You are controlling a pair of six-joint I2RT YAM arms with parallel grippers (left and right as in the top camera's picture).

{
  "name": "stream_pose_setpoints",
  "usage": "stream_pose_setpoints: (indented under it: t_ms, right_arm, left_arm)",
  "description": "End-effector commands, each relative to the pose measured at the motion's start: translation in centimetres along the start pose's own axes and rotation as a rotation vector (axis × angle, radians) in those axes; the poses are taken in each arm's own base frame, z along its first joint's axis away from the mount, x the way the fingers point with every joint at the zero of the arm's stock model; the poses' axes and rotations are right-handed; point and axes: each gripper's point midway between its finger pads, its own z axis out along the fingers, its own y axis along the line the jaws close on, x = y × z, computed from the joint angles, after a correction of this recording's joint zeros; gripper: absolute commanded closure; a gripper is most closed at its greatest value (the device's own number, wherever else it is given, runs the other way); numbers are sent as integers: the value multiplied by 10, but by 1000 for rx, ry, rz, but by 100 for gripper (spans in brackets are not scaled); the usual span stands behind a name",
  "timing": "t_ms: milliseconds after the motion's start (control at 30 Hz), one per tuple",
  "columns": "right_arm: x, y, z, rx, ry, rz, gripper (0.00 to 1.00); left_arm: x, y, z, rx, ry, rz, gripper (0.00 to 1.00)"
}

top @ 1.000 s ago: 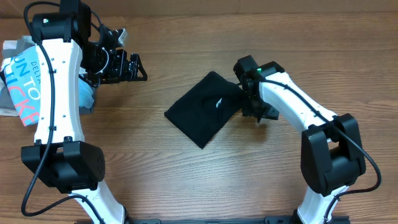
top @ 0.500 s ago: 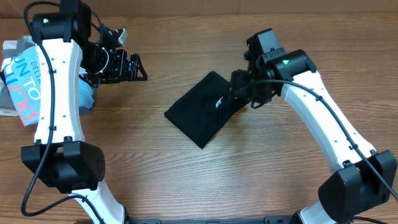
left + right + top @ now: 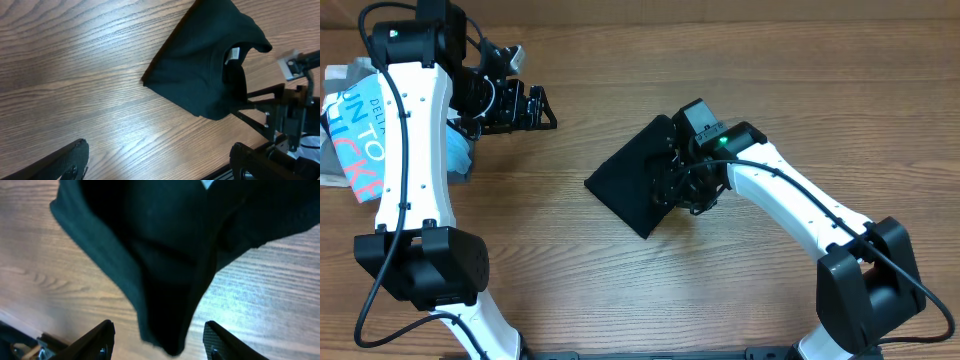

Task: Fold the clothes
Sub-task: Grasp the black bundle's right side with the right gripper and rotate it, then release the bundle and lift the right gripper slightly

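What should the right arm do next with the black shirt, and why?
Probably close the right gripper on the black T-shirt: its fingers stand apart on either side of a bunched fold, not yet pinching it.

The light-blue T-shirt (image 3: 345,130), well to the left of the left gripper (image 3: 546,108), shows partial print: "DEL", white "N TO", pink "CK". The black T-shirt's (image 3: 630,185) white neck tag (image 3: 233,53) is unreadable.

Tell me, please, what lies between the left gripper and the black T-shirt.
Only bare wooden table; the overhead view shows nothing else between the left gripper and the black T-shirt.
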Motion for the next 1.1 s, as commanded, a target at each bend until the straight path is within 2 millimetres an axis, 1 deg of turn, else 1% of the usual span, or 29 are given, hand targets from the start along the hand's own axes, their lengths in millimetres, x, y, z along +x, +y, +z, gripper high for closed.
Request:
stream_pose_setpoints:
  t_ms: [0, 100, 133, 167, 233, 267, 300, 467, 633, 700, 767, 867, 900, 933, 1033, 1067]
  right_arm:
    - [2, -5, 10, -11, -1, 38, 40]
    - [1, -9, 19, -20, -12, 48, 45]
    - [1, -10, 22, -22, -14, 47, 49]
    - [2, -12, 23, -20, -13, 52, 55]
    - [5, -15, 25, -12, -6, 68, 75]
    - [6, -16, 25, -5, -2, 74, 89]
    - [8, -18, 25, 1, 4, 77, 96]
    - [27, -29, 24, 52, 76, 130, 96]
    - [43, -41, 29, 137, 108, 124, 96]
    - [50, -50, 31, 185, 116, 124, 96]
    - [58, -64, 30, 244, 132, 135, 96]
    - [69, -88, 26, 342, 160, 165, 96]
    - [73, -93, 24, 360, 173, 175, 95]
    - [74, -95, 23, 368, 179, 181, 92]
    - [75, -102, 19, 390, 186, 196, 70]
    - [75, -104, 18, 399, 184, 198, 53]
  left_arm:
    - [-1, 1, 4, 0, 9, -11, 7]
    - [-1, 1, 4, 0, 10, -11, 8]
    - [-1, 2, 4, -1, 10, -11, 7]
    - [-1, 2, 4, 0, 10, -11, 8]
    - [-1, 2, 4, -1, 10, -11, 7]
    - [-1, 2, 4, -1, 10, -11, 8]
    - [-1, 2, 4, -1, 10, -11, 7]
    - [-1, 2, 4, -1, 10, -11, 7]
    - [0, 1, 4, 0, 13, -12, 7]
    - [0, 1, 4, 0, 14, -13, 7]
    - [0, 1, 4, 0, 14, -13, 7]
    - [1, 1, 4, 1, 17, -15, 7]
    - [1, 1, 4, 1, 17, -15, 7]
    - [1, 1, 4, 1, 17, -15, 7]
    - [1, 1, 4, 1, 16, -14, 7]
    - [1, 1, 4, 1, 16, -14, 7]
